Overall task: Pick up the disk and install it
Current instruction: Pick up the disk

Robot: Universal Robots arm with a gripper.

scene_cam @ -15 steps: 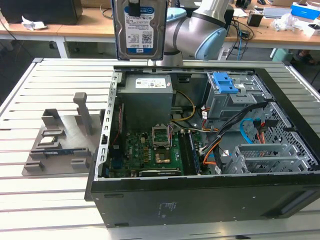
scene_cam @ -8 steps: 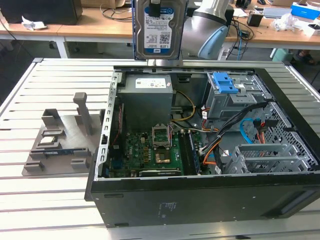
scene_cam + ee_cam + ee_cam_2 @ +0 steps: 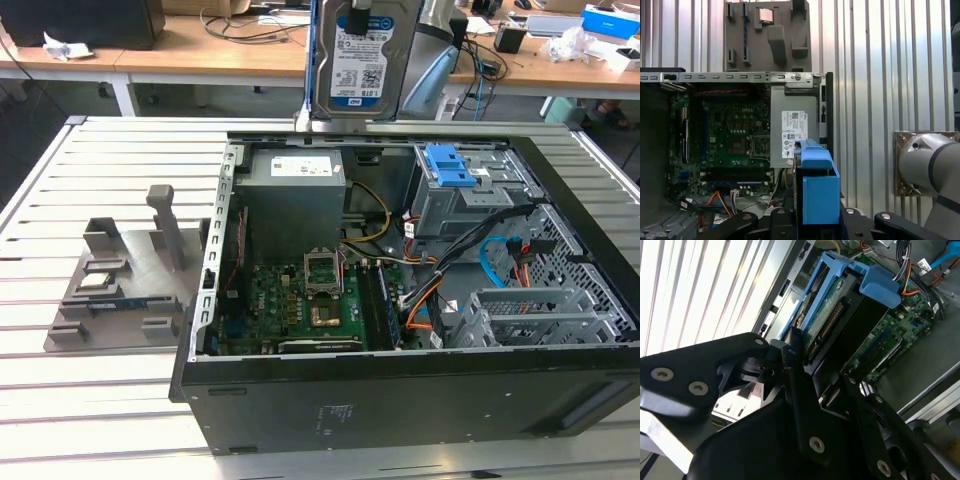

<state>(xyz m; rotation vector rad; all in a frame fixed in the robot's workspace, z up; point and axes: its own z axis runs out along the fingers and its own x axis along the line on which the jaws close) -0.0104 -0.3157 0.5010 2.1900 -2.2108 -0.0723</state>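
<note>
The disk (image 3: 362, 60) hangs upright above the back wall of the open computer case (image 3: 400, 405), its blue-and-white label facing the exterior camera. My gripper (image 3: 812, 362) is shut on it, and its black fingers (image 3: 790, 347) clamp the disk's flat faces. In the first wrist view the disk's blue rail end (image 3: 817, 192) sits in my gripper (image 3: 817, 222), over the power supply (image 3: 792, 127) and the motherboard (image 3: 735, 137). The grey drive bay with a blue latch (image 3: 455, 165) stands inside the case, to the disk's right in the exterior view and below it.
A grey fixture tray (image 3: 120, 290) carrying a small processor chip (image 3: 98, 283) lies on the slatted table (image 3: 100, 400) at the exterior view's left. Cables (image 3: 490, 255) and a metal cage (image 3: 540, 315) crowd the case's right half. Cluttered desks (image 3: 220, 50) stand behind.
</note>
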